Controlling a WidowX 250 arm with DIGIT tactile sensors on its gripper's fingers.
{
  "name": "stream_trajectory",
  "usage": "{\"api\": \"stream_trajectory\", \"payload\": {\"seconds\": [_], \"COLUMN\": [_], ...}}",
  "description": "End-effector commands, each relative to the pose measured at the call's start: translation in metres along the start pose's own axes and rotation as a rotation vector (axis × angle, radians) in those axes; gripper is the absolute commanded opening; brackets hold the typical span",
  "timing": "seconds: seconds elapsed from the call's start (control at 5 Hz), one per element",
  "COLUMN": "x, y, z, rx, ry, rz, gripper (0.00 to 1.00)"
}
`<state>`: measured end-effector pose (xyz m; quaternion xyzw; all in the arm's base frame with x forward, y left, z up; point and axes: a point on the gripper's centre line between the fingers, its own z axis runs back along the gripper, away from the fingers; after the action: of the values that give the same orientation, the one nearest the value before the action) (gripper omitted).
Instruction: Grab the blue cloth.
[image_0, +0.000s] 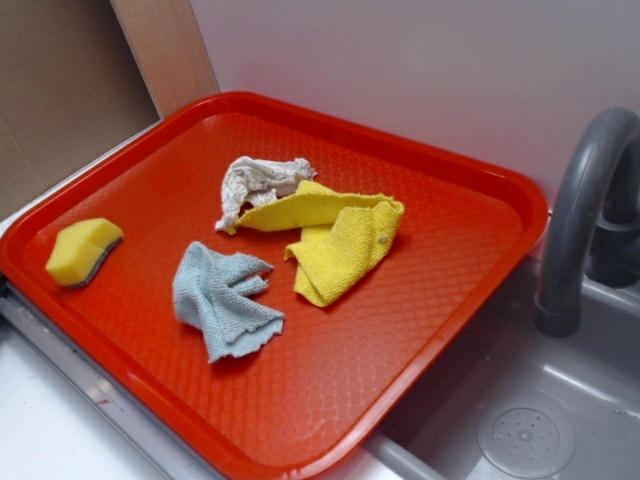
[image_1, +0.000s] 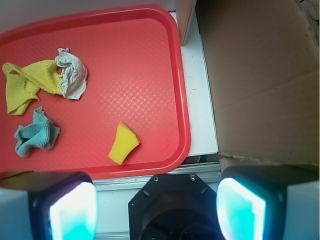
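Observation:
The blue cloth (image_0: 222, 297) is a small pale blue-grey rag with ragged points, lying crumpled on the red tray (image_0: 440, 330) left of centre. In the wrist view the blue cloth (image_1: 35, 134) lies at the tray's left side. My gripper (image_1: 157, 207) does not show in the exterior view. In the wrist view its two fingers (image_1: 70, 210) stand wide apart with nothing between them, high above the tray's near edge and well right of the cloth.
A larger yellow cloth (image_0: 335, 235) and a white-beige rag (image_0: 258, 183) lie bunched behind the blue cloth. A yellow sponge (image_0: 82, 250) sits at the tray's left corner. A grey sink with a faucet (image_0: 575, 220) is at the right. Cardboard (image_1: 260, 80) stands beside the tray.

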<state>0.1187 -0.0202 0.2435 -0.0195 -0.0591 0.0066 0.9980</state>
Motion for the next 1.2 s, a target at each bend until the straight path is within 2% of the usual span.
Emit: {"api": "stream_trajectory", "payload": {"seconds": [0.0, 0.2, 0.4, 0.6, 0.8, 1.0], "x": [0.0, 0.012, 0.021, 0.023, 0.017, 0.01], "y": [0.0, -0.036, -0.085, -0.136, -0.185, -0.21], "z": [0.0, -0.012, -0.026, -0.038, -0.062, -0.091], "rx": [0.0, -0.074, -0.081, -0.152, -0.197, -0.175], "ry": [0.0, -0.029, -0.02, 0.003, 0.094, 0.174], "rz": [0.0, -0.057, -0.09, -0.145, -0.121, -0.055], "gripper": [1.0, 1.0, 1.0, 1.0, 1.0, 1.0]}}
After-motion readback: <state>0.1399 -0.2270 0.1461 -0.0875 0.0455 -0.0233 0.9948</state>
